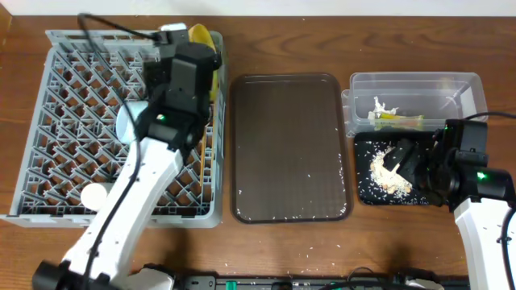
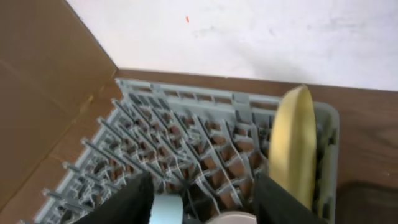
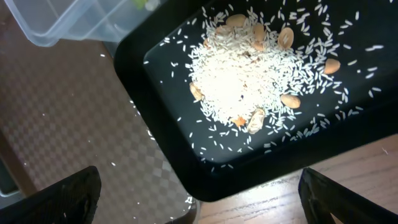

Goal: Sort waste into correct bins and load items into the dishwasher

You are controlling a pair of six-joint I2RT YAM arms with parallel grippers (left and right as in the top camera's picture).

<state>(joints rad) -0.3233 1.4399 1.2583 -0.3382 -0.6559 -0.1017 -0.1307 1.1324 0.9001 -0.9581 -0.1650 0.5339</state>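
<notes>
Dish rack [image 1: 56, 161]: grey, pegged, far left of the table [image 1: 266, 250].
- White cup [image 1: 94, 196] at the rack's 7 o'clock corner.
- Light blue bowl [image 1: 127, 121] near the rack's middle, partly under the left arm.
- Yellow plate [image 1: 203, 40] on edge at the 1 o'clock corner. The left wrist view shows it upright between the pegs [image 2: 292, 149].

Left gripper [image 2: 202, 199]: over the rack's far half. Its fingers [image 2: 124, 202] are about half open. Low in the gap show the blue bowl's edge [image 2: 165, 210] and a beige bowl rim [image 2: 230, 218]. I cannot tell whether either finger touches them.

Brown serving tray [image 1: 290, 145]: at the rack's 3 o'clock, with a few stray grains along its right and near edges.

Clear tub [image 1: 451, 78]: at the table's 2 o'clock. The green-and-yellow wrapper [image 1: 395, 119] lies inside, toward the tub's 7 o'clock.

Black tray [image 1: 367, 189]: just beside the tub at its 6 o'clock. The crumbs [image 1: 387, 173] are heaped in it, and loose grains lie scattered around the heap. The right wrist view shows the pile [image 3: 249, 74] as rice mixed with some tan nut-like bits.

Right gripper [image 3: 205, 205]: above the black tray. Its fingers [image 3: 62, 199] are far apart, with nothing between them.
</notes>
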